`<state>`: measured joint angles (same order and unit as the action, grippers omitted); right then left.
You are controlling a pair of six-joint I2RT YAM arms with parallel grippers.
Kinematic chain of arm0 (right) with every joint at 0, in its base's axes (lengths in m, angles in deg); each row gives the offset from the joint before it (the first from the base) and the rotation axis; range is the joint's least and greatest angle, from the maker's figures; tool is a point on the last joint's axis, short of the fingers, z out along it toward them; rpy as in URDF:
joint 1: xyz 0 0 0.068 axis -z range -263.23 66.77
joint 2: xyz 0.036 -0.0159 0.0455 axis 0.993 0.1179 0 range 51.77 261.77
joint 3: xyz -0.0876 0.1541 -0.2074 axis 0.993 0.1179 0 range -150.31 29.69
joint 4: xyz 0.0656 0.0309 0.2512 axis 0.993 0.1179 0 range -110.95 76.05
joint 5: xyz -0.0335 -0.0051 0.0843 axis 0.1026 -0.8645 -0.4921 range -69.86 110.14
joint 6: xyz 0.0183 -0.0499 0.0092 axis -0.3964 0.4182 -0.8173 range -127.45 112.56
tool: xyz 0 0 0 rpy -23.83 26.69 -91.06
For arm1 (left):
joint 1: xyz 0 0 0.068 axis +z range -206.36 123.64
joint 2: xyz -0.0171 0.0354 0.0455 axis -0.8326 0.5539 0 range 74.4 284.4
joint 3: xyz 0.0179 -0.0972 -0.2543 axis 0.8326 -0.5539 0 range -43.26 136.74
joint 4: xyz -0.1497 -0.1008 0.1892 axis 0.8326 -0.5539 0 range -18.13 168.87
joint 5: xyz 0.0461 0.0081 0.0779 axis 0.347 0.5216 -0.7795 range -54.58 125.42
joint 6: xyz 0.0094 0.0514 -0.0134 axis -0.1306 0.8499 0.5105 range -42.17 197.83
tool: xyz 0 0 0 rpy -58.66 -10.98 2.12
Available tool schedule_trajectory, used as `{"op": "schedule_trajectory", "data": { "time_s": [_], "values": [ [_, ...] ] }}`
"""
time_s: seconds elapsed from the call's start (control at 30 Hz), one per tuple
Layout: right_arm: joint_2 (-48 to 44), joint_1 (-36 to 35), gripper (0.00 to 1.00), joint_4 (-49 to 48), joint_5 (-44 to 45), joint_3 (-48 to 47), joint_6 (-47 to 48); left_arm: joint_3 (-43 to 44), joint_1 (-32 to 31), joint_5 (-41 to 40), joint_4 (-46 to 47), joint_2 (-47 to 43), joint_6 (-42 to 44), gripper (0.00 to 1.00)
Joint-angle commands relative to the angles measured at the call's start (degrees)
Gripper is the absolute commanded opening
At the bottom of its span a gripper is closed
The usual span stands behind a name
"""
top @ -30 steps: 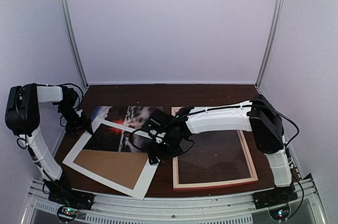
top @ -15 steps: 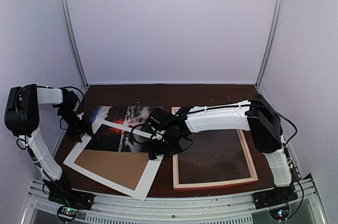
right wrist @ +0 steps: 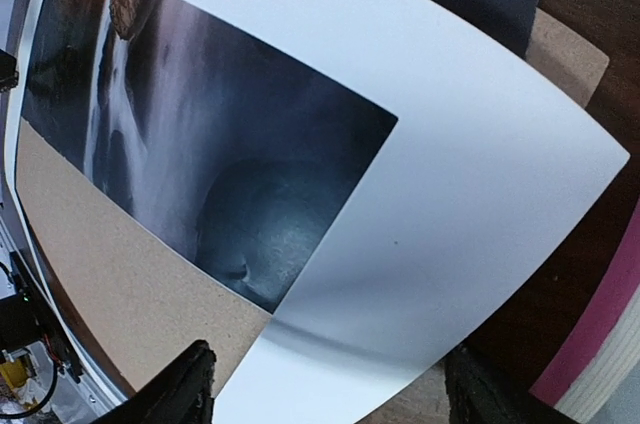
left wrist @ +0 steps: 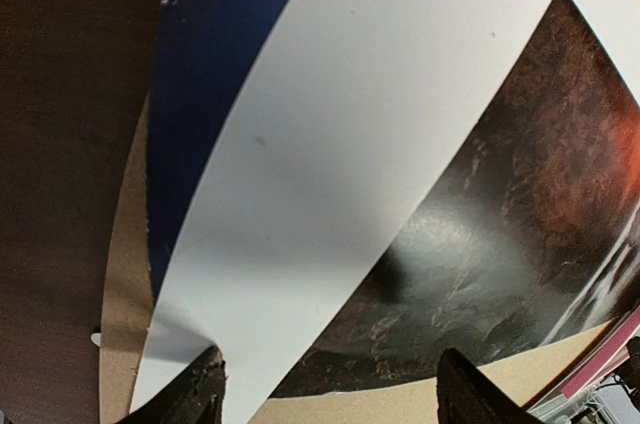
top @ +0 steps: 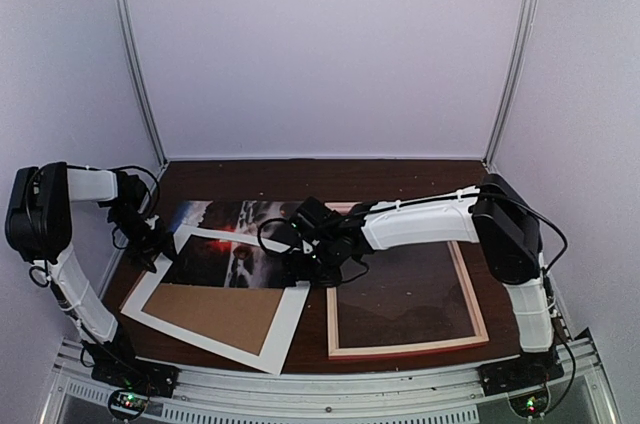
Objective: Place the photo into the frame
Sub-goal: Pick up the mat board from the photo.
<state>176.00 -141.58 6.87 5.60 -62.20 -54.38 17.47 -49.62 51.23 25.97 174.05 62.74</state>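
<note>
Brown table; 1 photo; 1 frame; left fingers spread; right fingers spread

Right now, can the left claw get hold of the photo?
Probably not yet. The left claw hangs open over a corner of the mat, which lies on top of the photo. Only the photo's far strip shows bare beyond the mat, so the mat likely has to go first.

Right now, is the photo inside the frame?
Out. The photo lies under the white mat, left of the frame.
</note>
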Motion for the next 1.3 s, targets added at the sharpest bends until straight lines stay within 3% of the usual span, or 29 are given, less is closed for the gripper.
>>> {"op": "schedule_trajectory", "data": {
  "time_s": [0.0,0.77,1.27],
  "values": [
    [-1.59,1.07,0.77,-5.04,1.06,3.68,-3.29,-0.97,-0.36,1.71,0.61,-1.37,-0.69,0.73],
    [-9.58,3.66,0.57,-33.32,-8.00,18.12,-8.39,-0.96,-0.85,3.00,1.61,-1.83,-1.92,0.73],
    [-9.79,4.29,0.52,-40.83,-11.01,21.66,-9.45,-0.79,-1.03,2.82,1.70,-1.57,-2.07,0.73]
  ]
}}
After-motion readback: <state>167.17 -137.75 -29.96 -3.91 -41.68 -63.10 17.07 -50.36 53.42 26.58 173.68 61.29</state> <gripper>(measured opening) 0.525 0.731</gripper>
